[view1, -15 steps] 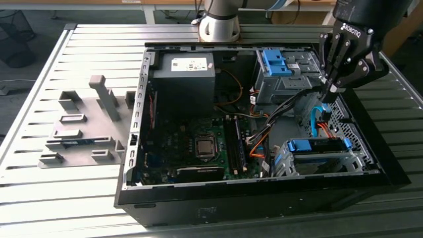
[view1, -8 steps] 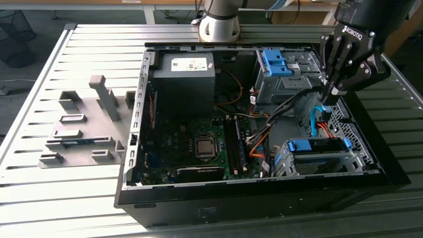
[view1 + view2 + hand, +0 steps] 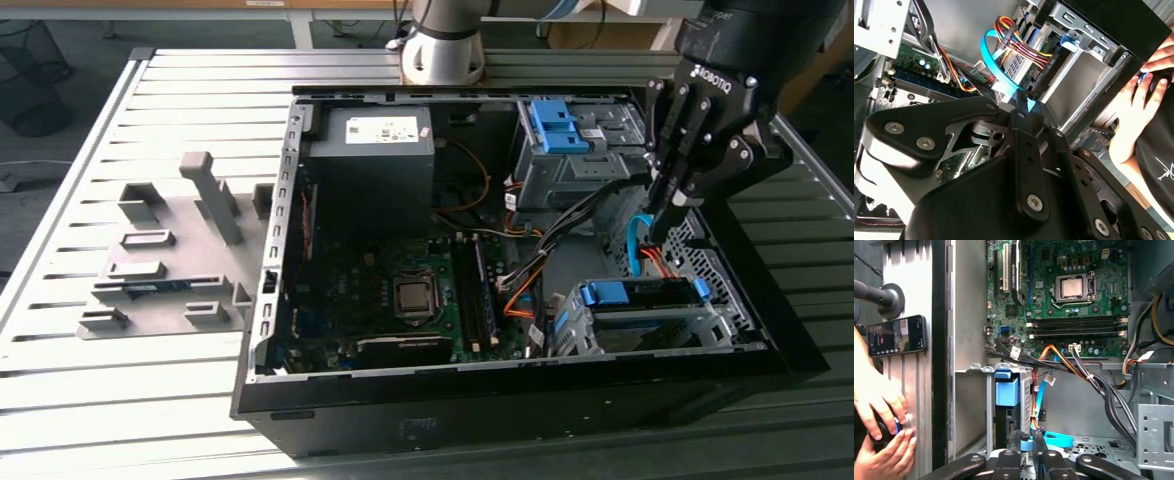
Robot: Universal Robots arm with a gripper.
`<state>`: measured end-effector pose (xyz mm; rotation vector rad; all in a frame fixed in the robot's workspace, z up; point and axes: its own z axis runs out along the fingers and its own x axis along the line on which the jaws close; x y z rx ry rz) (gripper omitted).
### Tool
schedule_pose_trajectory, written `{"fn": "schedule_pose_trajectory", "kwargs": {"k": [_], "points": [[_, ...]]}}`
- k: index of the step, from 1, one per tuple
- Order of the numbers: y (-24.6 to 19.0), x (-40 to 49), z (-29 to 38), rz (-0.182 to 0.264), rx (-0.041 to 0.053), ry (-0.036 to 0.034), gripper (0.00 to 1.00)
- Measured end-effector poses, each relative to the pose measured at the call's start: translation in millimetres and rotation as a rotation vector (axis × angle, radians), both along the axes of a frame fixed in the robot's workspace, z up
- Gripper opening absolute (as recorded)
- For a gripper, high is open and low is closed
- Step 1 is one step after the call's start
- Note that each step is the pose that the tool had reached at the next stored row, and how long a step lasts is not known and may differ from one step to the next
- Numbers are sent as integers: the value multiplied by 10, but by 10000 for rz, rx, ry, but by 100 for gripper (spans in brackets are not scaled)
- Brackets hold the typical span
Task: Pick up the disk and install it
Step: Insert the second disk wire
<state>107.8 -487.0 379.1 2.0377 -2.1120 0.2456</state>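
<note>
The disk (image 3: 642, 296) sits in the drive cage (image 3: 571, 322) at the near corner of the open computer case (image 3: 274, 260), on the exterior view's right. Its blue frame faces up and a strip of silver shows beneath. In the first wrist view the same blue frame marks the disk (image 3: 1006, 390), slotted into its bay beside the motherboard (image 3: 1064, 285).

The gripper (image 3: 674, 195) hangs over the case just beyond that cage. Its fingers are drawn nearly together, and in both wrist views they are at the end of the flat blue cable (image 3: 1051, 440) that loops up from the case floor. The connector itself is mostly hidden behind the fingertips (image 3: 1026, 105), and is not yet gripped.

The step in hand seems to be cabling a disk that is already seated. To do it well, the connector should stay square to the disk's rear socket and travel straight along the slot, with no twist in the ribbon. The bundle of coloured power wires (image 3: 1021, 42) lies close by and could snag, so slow, low-force travel is wise.
</note>
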Motion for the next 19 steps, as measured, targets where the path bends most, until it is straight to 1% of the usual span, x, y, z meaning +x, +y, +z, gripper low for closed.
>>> {"fn": "schedule_pose_trajectory", "kwargs": {"k": [1,5,11,14,19], "points": [[-1,0,-4,0,-10,0,25],[-7,0,-25,0,-17,10,25],[-7,0,-29,0,-34,10,25],[-7,0,-36,1,-72,11,25],[-7,0,-75,1,-78,10,25]]}}
